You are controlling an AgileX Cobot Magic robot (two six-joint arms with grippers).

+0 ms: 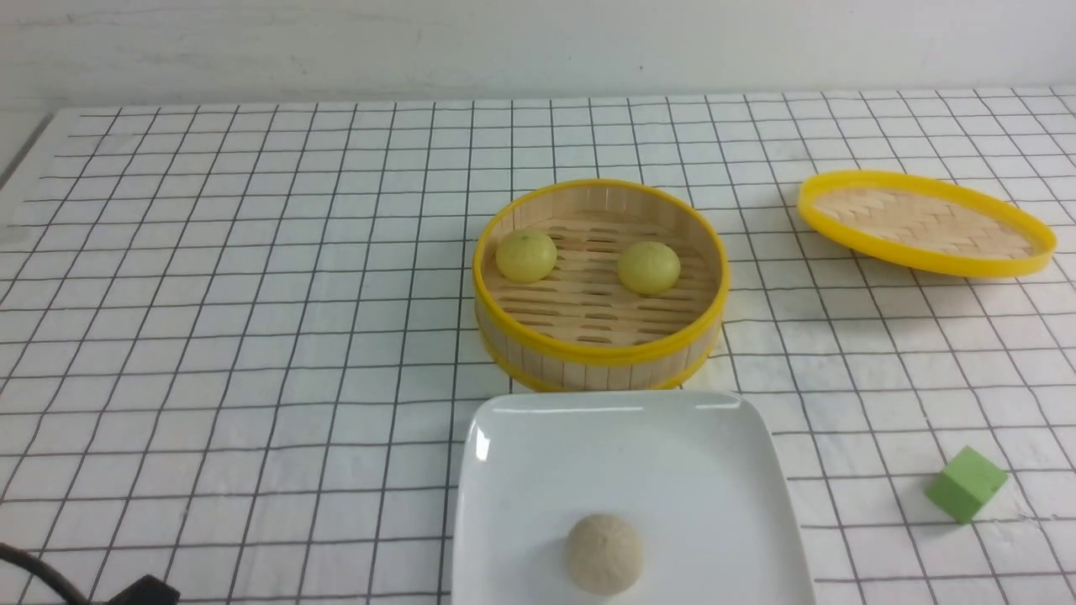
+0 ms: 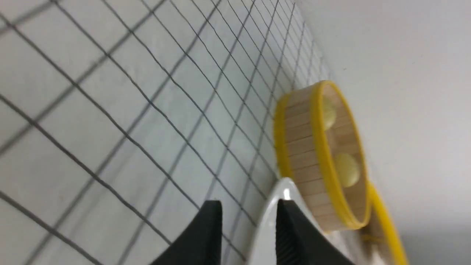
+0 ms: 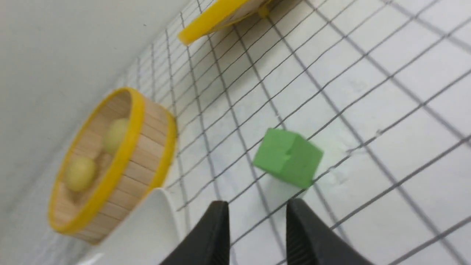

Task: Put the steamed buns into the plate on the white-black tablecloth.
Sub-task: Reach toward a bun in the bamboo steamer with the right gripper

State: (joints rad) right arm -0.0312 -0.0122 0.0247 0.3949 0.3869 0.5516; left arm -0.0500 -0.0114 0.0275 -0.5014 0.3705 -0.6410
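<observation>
Left tool [image 2: 249, 206]: jaws apart, empty; plate [image 2: 265, 226] corner just ahead, steamer basket [image 2: 305, 147] beyond it. Left bun [image 1: 526, 255] and right bun [image 1: 649, 267] both sit in the basket, not yet plated. Drop in from above, clear the rim, squeeze lightly since they're likely soft. Right tool [image 3: 257, 206]: jaws apart, empty; green cube [image 3: 287, 157] just ahead, so route around it.

A bamboo steamer basket [image 1: 588, 365] on a white-black tablecloth [image 1: 210, 294] holds two yellow-green steamed buns [image 1: 526, 255] [image 1: 649, 267], set apart. Just in front of the basket, a white plate [image 1: 672, 470] carries one beige bun [image 1: 603, 554]. Right of the basket lie a yellow-rimmed woven lid [image 1: 925, 223] and, nearer the camera, a green cube [image 1: 967, 484].
</observation>
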